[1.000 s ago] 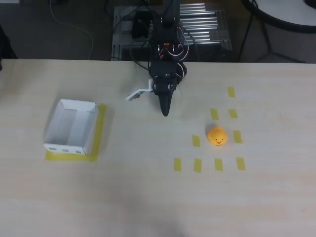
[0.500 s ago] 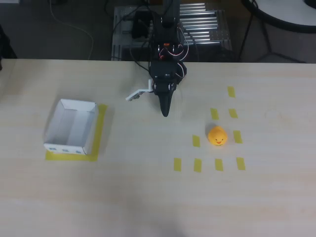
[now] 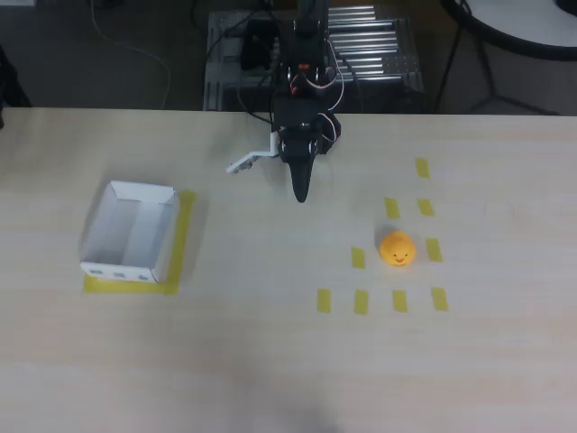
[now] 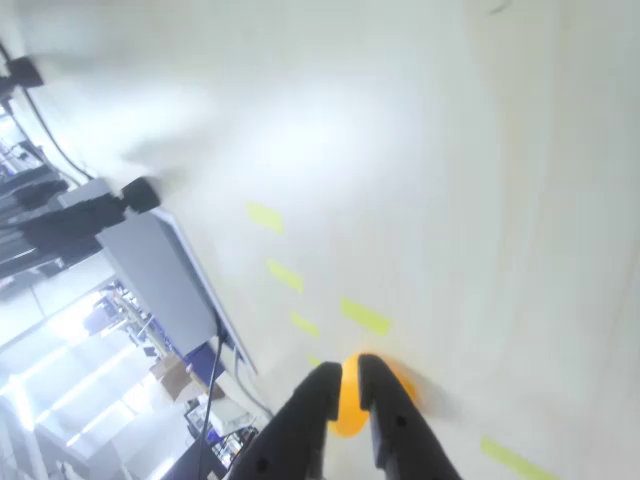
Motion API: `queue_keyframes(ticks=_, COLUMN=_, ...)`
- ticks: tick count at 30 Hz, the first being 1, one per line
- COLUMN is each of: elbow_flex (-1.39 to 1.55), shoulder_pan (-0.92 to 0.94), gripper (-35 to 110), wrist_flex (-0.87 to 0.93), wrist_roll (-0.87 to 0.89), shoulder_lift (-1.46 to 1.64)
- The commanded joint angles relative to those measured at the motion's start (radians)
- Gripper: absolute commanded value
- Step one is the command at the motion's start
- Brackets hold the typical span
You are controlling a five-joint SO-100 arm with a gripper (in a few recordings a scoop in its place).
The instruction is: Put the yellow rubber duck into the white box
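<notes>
Since earlier frame: tool (image 3: 301, 191) tip shifted slightly toward far table edge; duck and box unmoved. Yellow rubber duck (image 3: 397, 249) sits on table (image 3: 270, 361) among yellow tape marks (image 3: 359, 258), untouched, well apart from tool. Tool fingers pressed nearly together, pinching nothing; wrist view puts duck (image 4: 350, 405) just beyond fingertips. White box (image 3: 132, 232) far left, empty. Task barely begun: reach, grab, carry, drop all remain.

Pale wooden table (image 3: 270, 361) with yellow tape strips (image 3: 399, 300)
</notes>
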Motion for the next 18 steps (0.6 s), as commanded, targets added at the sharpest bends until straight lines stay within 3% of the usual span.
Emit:
queue_keyframes(ticks=1, elbow_flex=-0.218, shoulder_pan=-0.018, gripper=0, wrist_flex=0.014, wrist_roll=-0.020, shoulder_lift=-0.106)
queue_keyframes(ticks=9, elbow_flex=-0.430, shoulder_pan=-0.049, gripper=0, wrist_flex=0.023, wrist_roll=-0.092, shoulder_lift=-0.290)
queue_keyframes(ticks=16, elbow_flex=-0.666, shoulder_pan=-0.098, gripper=0, wrist_flex=0.115, wrist_roll=-0.327, shoulder_lift=-0.538)
queue_keyframes(ticks=18, elbow_flex=-0.729, shoulder_pan=-0.127, gripper=0, wrist_flex=0.144, wrist_roll=-0.499, shoulder_lift=-0.604)
